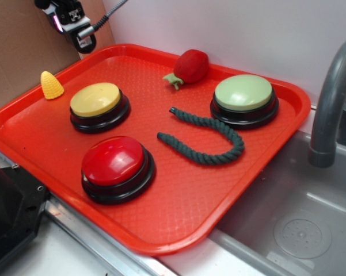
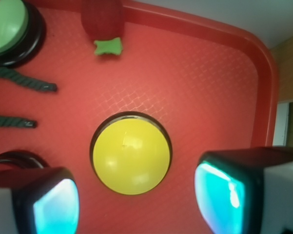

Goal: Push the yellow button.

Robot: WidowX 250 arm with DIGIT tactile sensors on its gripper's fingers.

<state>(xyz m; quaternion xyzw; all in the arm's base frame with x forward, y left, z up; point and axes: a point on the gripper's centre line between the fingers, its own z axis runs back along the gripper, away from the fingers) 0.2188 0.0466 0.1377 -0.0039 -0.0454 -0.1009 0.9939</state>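
The yellow button (image 1: 95,99) (image 2: 130,156), a domed yellow cap on a black base, sits at the back left of the red tray (image 1: 184,207). My gripper (image 1: 80,27) (image 2: 136,204) hangs high above the button. In the wrist view the button lies below and just ahead of the gap between the two fingers. The fingers (image 2: 219,195) are spread wide with nothing between them; their pads glow cyan.
A red button (image 1: 116,164) sits at the tray's front left, a pale green button (image 1: 244,98) at the back right. A dark green rope (image 1: 210,138), a red strawberry toy (image 1: 190,66) and a small yellow corn toy (image 1: 51,85) also lie there. A sink (image 1: 299,224) and grey faucet (image 1: 331,98) stand right.
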